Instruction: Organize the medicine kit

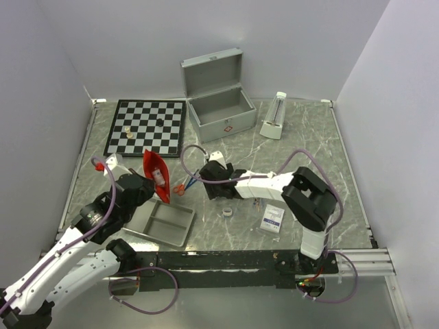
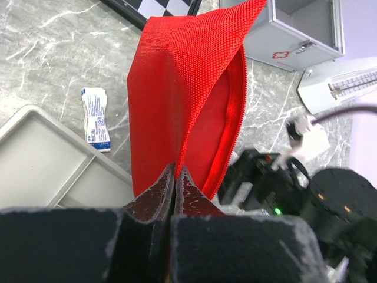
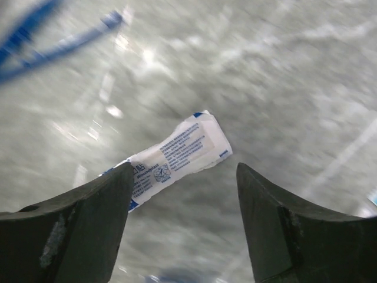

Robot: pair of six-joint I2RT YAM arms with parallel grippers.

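One boxy silver metal kit (image 1: pixel 218 103), lid up, at 12 o'clock on marbled grey desk (image 1: pixel 309 144). Left pincer (image 2: pixel 177 175) clamped on one red woven pouch (image 2: pixel 182 88), mouth open. Right pincer (image 3: pixel 184 171) spread wide above one crinkled white sachet (image 3: pixel 177 150). One grey three-bay tray (image 1: pixel 168 223) at 7 o'clock.

Small red emblem (image 2: pixel 281 55) on medicine kit (image 2: pixel 306 29) front; packet (image 3: pixel 177 156) print unreadable.

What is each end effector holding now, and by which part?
Left end effector pinches the red pouch by one edge, beside its open zipper. Right end effector is open over a white packet, holding nothing.
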